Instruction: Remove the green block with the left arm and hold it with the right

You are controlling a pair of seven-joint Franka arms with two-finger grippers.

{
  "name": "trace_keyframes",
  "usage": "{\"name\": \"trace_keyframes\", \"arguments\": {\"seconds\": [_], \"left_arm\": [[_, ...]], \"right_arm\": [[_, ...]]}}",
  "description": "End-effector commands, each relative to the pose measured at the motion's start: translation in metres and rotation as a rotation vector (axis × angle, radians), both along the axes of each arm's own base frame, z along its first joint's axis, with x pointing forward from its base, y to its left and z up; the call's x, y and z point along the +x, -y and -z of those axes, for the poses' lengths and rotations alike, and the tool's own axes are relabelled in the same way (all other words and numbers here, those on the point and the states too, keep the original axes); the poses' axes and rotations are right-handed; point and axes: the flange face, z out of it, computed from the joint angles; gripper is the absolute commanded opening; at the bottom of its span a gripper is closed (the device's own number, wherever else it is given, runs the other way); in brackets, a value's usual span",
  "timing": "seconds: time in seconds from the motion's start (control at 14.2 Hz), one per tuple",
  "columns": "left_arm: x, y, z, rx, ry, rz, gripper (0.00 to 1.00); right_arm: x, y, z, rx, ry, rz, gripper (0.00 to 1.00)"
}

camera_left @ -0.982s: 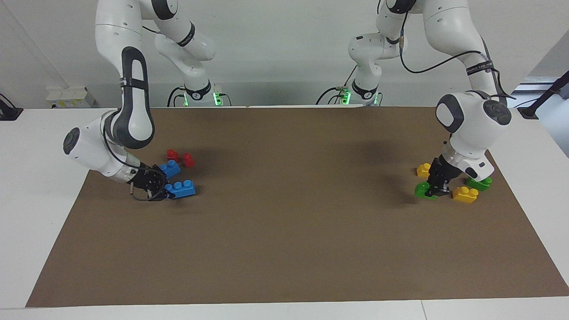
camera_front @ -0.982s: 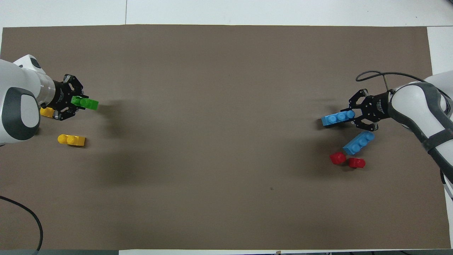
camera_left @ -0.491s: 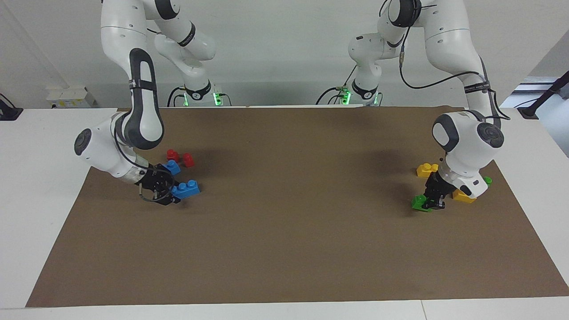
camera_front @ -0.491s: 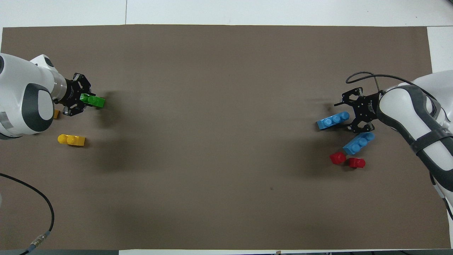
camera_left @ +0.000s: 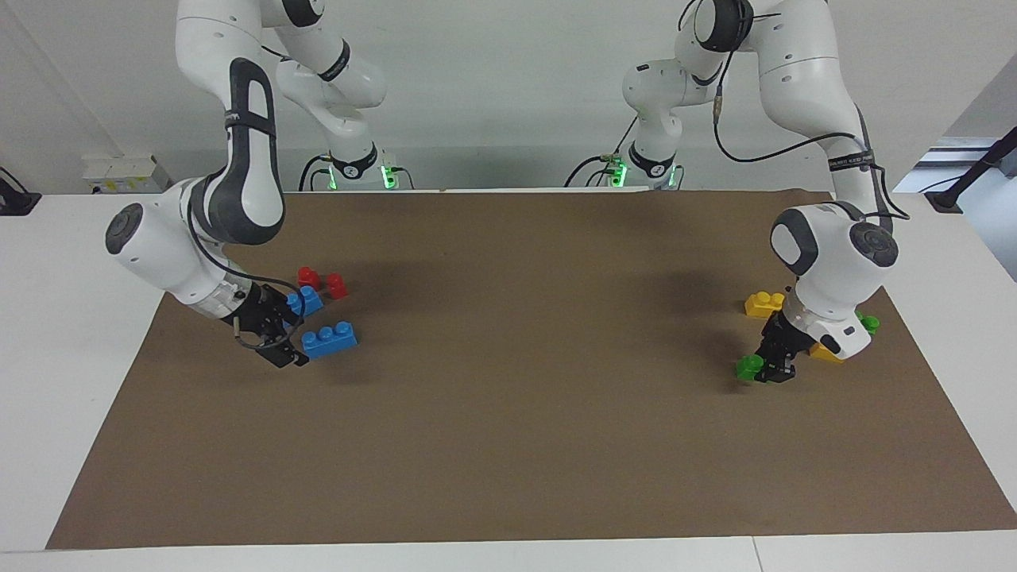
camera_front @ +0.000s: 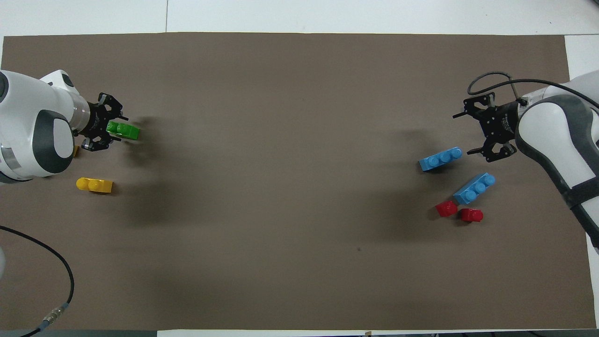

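Observation:
My left gripper (camera_left: 767, 367) is opening around a green block (camera_left: 748, 367) low over the mat, at the left arm's end of the table. In the overhead view the green block (camera_front: 123, 131) sticks out of the left gripper (camera_front: 111, 130). A second green block (camera_left: 869, 323) peeks out from under the left arm's wrist. My right gripper (camera_left: 291, 337) is open and empty beside a blue three-stud brick (camera_left: 328, 339). In the overhead view the right gripper (camera_front: 468, 133) stands apart from that blue brick (camera_front: 440, 158).
Two yellow bricks (camera_left: 763, 303) (camera_front: 94, 185) lie near the left gripper. A second blue brick (camera_front: 474, 188) and two red pieces (camera_front: 447, 208) (camera_front: 471, 215) lie at the right arm's end. A brown mat (camera_left: 508, 445) covers the table.
The left gripper has lowered the green block toward the mat. The right gripper has let go of the blue brick and drawn back from it.

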Motion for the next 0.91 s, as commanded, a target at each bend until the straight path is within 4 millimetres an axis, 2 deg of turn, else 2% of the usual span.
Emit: {"name": "trace_keyframes", "arguments": {"seconds": [0.0,0.14,0.28,0.49,0.63,0.84], "left_arm": [[0.005,-0.003,-0.001,0.019,0.015,0.067,1.0],[0.004,-0.005,-0.005,0.024,0.014,0.136,1.0],[0.005,-0.007,-0.02,0.03,0.037,0.15,1.0],[0.002,-0.005,-0.063,0.067,0.082,0.263,1.0],[-0.008,-0.004,-0.095,0.08,0.038,0.37,1.0],[-0.03,0.007,-0.155,0.081,-0.002,0.552,1.0]], "right_arm": [[-0.002,-0.008,-0.064,-0.063,0.056,-0.231,1.0],[-0.008,-0.006,-0.104,-0.11,0.095,-0.434,1.0],[-0.025,-0.008,-0.145,-0.158,0.125,-0.572,1.0],[-0.053,-0.014,-0.193,-0.222,0.166,-0.748,1.0],[-0.062,-0.016,-0.211,-0.216,0.175,-0.86,1.0],[-0.065,-0.027,-0.217,-0.248,0.179,-0.948,1.0]]}}
